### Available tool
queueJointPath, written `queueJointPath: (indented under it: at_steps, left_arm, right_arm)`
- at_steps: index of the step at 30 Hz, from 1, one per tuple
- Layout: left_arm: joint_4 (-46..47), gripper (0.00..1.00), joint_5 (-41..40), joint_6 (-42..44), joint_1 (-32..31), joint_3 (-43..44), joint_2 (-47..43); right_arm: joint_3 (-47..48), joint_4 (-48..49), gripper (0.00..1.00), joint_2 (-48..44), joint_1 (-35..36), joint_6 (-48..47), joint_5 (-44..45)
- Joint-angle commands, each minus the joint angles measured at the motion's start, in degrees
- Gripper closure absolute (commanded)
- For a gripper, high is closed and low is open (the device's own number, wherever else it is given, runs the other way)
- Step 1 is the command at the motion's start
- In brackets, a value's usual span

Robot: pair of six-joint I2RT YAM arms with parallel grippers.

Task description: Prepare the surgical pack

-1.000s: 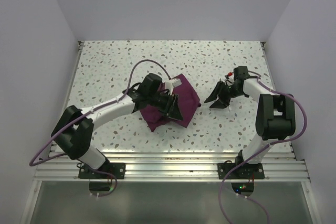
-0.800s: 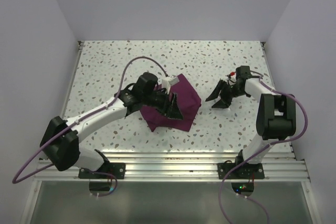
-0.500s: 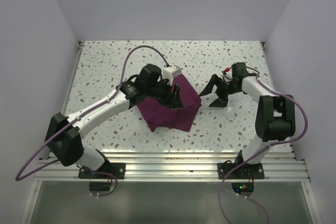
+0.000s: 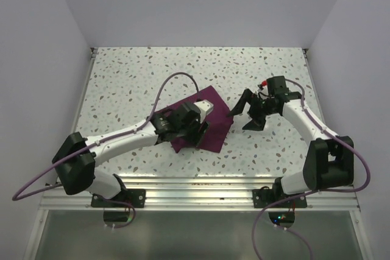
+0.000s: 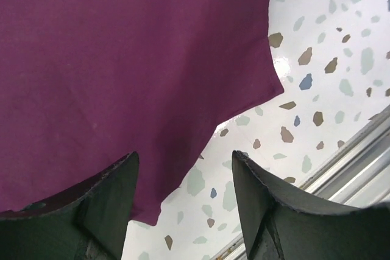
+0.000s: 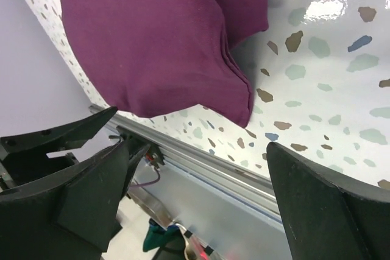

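Top view, pack: surgical pack (image 4: 214,109) loosely spread out at mid-desk (image 4: 134,71); long axis near-left to far-right.
Top view, nearer arm: left claw (image 4: 196,131) over the pack's near part; right claw (image 4: 241,120) just beside its right corner, apart from it.
Left wrist, claw: moderately parted, nothing between the fingers, at the pack's near edge; contact unclear.
Right wrist, claw: spread wide, empty, pack lying ahead.
Pose: left arm stretched low; right arm bent inward from the right edge.
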Motion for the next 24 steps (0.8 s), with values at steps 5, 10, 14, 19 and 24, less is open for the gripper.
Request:
queueJointPath:
  at_steps: [5, 10, 14, 19, 24]
  left_arm:
    - [-1.06, 0.4, -18.34, 2.08, -6.15, 1.57, 4.7]
    - [-1.95, 0.5, -21.51, 3.04, -7.03, 2.45, 6.82]
    - [-3.44, 0.5, -23.19, 3.57, -7.2, 3.24, 9.19]
    - [-3.53, 0.54, -23.71, 3.66, -7.2, 3.24, 10.42]
    - [-3.53, 0.62, -23.27, 3.66, -7.2, 3.6, 11.3]
  right_arm:
    - [-4.81, 0.47, 0.01, -2.38, -0.56, 1.2, -2.18]
    - [-6.94, 1.37, 0.01, -3.27, -0.56, 2.01, -2.45]
    - [-5.18, -0.65, 0.01, -2.91, -0.56, 0.33, -0.96]
    - [-5.79, 0.75, 0.01, -2.39, -0.56, 1.38, -1.84]
    - [-6.23, 1.1, 0.01, -2.3, -0.48, 1.56, -1.57]
